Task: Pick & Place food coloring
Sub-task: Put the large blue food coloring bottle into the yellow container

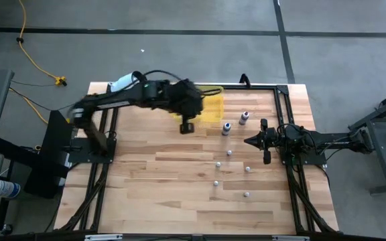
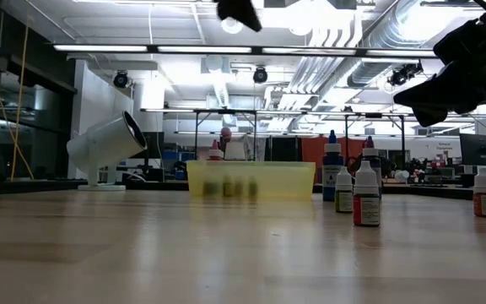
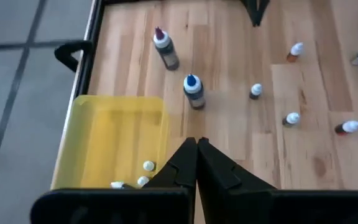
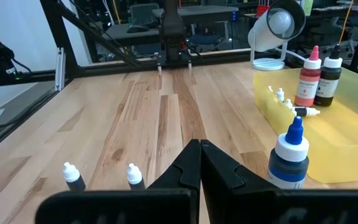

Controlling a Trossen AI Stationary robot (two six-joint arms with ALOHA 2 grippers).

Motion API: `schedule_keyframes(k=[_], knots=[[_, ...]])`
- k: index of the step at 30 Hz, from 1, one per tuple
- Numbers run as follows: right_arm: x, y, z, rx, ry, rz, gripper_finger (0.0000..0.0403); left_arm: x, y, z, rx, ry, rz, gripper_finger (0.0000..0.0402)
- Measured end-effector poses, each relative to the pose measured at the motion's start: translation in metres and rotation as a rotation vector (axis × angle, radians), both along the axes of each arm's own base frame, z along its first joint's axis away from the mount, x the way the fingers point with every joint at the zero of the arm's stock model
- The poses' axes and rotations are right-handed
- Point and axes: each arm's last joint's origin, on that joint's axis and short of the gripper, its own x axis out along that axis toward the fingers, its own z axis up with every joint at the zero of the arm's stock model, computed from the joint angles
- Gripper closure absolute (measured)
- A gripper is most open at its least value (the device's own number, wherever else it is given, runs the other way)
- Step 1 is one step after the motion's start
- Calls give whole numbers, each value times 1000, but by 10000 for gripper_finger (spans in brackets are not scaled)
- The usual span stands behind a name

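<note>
Several small food coloring bottles (image 1: pixel 229 152) stand upright and scattered on the wooden table's right half. A taller blue-capped one (image 3: pixel 193 90) and a pink-tipped one (image 3: pixel 165 48) stand just right of the yellow tray (image 1: pixel 212 107). A few whitish droppers (image 3: pixel 148 165) lie in the tray, and a pink bottle (image 4: pixel 307 78) and a dark one (image 4: pixel 330 78) seem to stand in it. My left gripper (image 3: pixel 196 146) hangs shut and empty above the tray's near right corner. My right gripper (image 1: pixel 250 141) waits shut at the table's right side, above the wood.
A big white cylinder (image 4: pixel 278 22) stands on the table just past the tray's left end. A black frame (image 1: pixel 280 100) runs along the table's edges. Bare wood lies at the table's left and near parts.
</note>
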Motion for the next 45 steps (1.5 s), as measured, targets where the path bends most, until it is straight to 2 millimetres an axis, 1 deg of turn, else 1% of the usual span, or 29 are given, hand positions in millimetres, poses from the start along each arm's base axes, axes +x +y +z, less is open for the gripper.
schedule_keyframes(k=[2,9,12,15,18,23,27,30,36,39,43,45], knots=[[0,0,0,0,1,0,402,-20,-3,-17,-15,-35,-16,401],[0,0,0,0,1,1,402,-89,-15,-81,-54,-299,-92,401],[0,0,0,0,-1,0,402,-116,-18,-101,-117,-402,-58,401],[0,0,0,0,0,1,402,-143,-15,-116,-171,-477,10,401],[0,0,0,0,1,1,402,-166,-12,-126,-185,-516,54,401],[0,0,0,0,0,0,402,-200,-13,-139,-186,-574,43,401],[0,0,0,0,1,0,402,-224,-19,-153,-175,-635,30,401],[0,0,0,0,1,0,402,-237,-23,-165,-193,-672,18,401],[0,0,0,0,0,0,402,-252,-27,-186,-267,-727,12,401],[0,0,0,0,0,1,402,-253,-30,-192,-285,-768,-2,401],[0,0,0,0,0,0,402,-249,-36,-198,-280,-874,-71,401],[0,0,0,0,0,1,402,-247,-38,-201,-269,-888,-89,401]])
